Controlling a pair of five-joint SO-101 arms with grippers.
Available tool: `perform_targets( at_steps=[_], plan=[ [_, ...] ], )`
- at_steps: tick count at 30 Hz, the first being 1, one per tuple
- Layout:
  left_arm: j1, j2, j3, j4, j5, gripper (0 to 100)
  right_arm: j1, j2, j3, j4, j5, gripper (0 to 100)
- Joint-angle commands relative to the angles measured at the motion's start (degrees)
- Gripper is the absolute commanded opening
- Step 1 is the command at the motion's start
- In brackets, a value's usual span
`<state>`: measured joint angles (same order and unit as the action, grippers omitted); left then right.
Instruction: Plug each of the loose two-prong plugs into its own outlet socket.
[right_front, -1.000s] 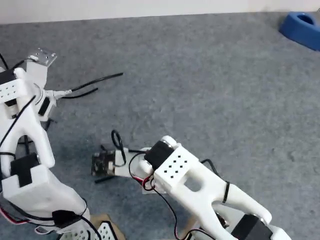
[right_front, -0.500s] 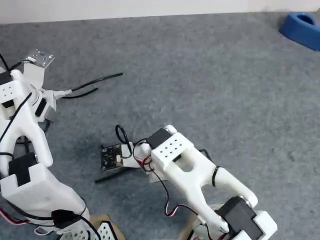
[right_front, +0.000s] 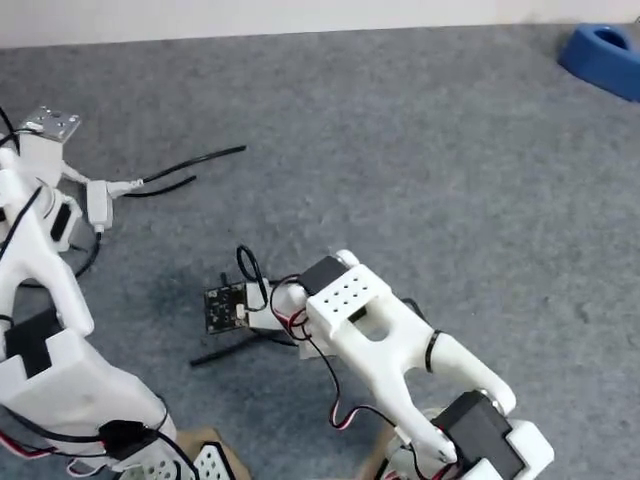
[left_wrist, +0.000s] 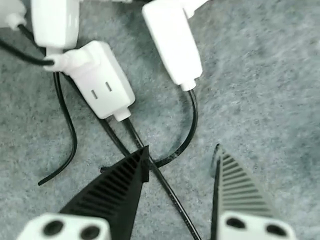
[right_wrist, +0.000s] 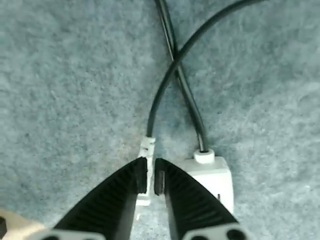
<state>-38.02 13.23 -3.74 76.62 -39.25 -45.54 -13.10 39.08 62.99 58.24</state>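
My left gripper (left_wrist: 181, 149) hangs open over the grey carpet, with crossed black cables (left_wrist: 165, 160) between its fingers. Just beyond it lie a white socket block (left_wrist: 102, 85) with two slots and a longer white plug body (left_wrist: 172, 42). My right gripper (right_wrist: 150, 161) is shut on a thin white plug (right_wrist: 148, 146), seen edge-on, whose black cable runs away from it. A second white socket block lies right beside that gripper. In the high view a white plug (right_front: 100, 203) lies by the left arm, and the right arm's wrist (right_front: 226, 306) covers its gripper.
Black cables (right_front: 190, 160) trail over the carpet from the left arm's plugs. Another black cable (right_front: 225, 351) lies in front of the right arm's wrist. A blue object (right_front: 603, 55) sits at the far right corner. A brown board (right_front: 205, 440) lies at the near edge.
The right arm's wrist has drawn a little to the right and away from the near edge. The left arm's wrist has swung to the left.
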Motion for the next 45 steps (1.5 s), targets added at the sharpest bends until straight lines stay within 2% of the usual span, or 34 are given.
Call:
perform_targets(
  at_steps=[1,9,14,22,28,34,39,42,45],
  plan=[
    [-0.7,-0.8,-0.7,-0.6,-0.4,21,0.7,-0.2,1.5,-2.3,0.2,3.3],
    [-0.7,-0.5,-0.6,-1.0,-0.4,21,0.4,-0.4,4.4,-2.9,-1.9,3.9],
    [-0.7,-0.4,-0.6,-1.0,-0.4,21,0.3,-0.4,4.4,-2.9,-2.4,10.1],
    [-0.7,-0.4,-0.3,-1.0,-0.4,21,-3.8,-0.3,5.0,-3.2,-4.0,10.2],
    [-1.9,-0.5,-0.6,-1.0,-0.4,21,-3.6,-0.2,7.0,-3.4,-4.1,10.1],
    [-2.9,-0.6,-0.7,-1.0,-0.4,21,-3.6,-0.2,13.0,-10.7,-4.4,10.1],
    [-2.9,-0.8,-0.2,-0.9,-0.4,21,-3.6,-0.3,13.5,-11.6,-4.6,9.5],
    [-2.6,-0.3,-0.2,-0.9,-0.4,21,-3.6,-0.9,12.8,-11.6,-9.5,0.5],
    [-2.5,-0.3,-0.2,-1.0,-0.4,21,-2.9,-0.5,7.0,-9.0,-16.7,0.5]
  ],
)
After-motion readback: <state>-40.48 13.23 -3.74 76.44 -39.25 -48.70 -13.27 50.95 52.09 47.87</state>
